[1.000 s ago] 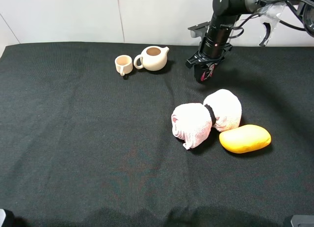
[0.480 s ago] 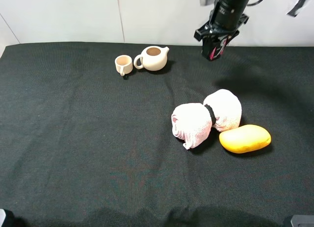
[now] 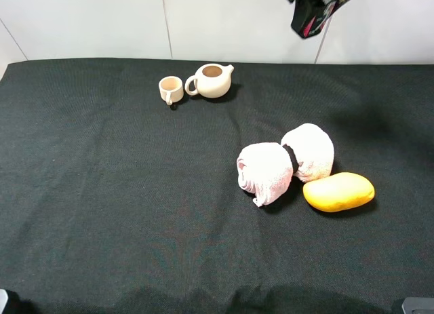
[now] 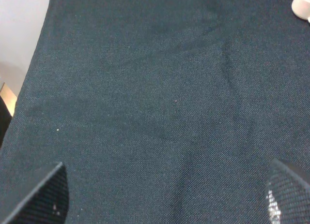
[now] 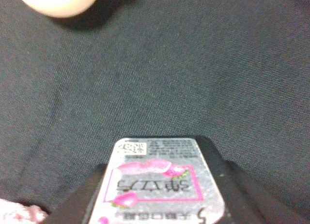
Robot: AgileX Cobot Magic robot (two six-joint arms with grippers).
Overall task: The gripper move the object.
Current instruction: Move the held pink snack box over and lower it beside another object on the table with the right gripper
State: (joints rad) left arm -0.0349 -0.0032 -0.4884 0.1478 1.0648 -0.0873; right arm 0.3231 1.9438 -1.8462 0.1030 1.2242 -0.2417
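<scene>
My right gripper (image 3: 313, 7) is high above the back right of the black table, at the upper edge of the exterior view. It is shut on the object (image 3: 310, 21), a small black box with pink pattern. In the right wrist view the box (image 5: 157, 185) shows its pale top with pink print, and a black finger (image 5: 232, 185) stands at each side of it. My left gripper (image 4: 163, 195) is open and empty over bare black cloth. Only its two fingertips show in the left wrist view, and it is out of the exterior view.
A cream cup (image 3: 170, 89) and a cream teapot (image 3: 211, 80) stand at the back middle. Two pink rolled towels (image 3: 266, 170) (image 3: 310, 150) and a yellow mango (image 3: 338, 191) lie right of centre. A white wall runs behind the table.
My right gripper has risen from just above the table near the teapot, moving up and a little right with the box in it. Nothing else moved.
</scene>
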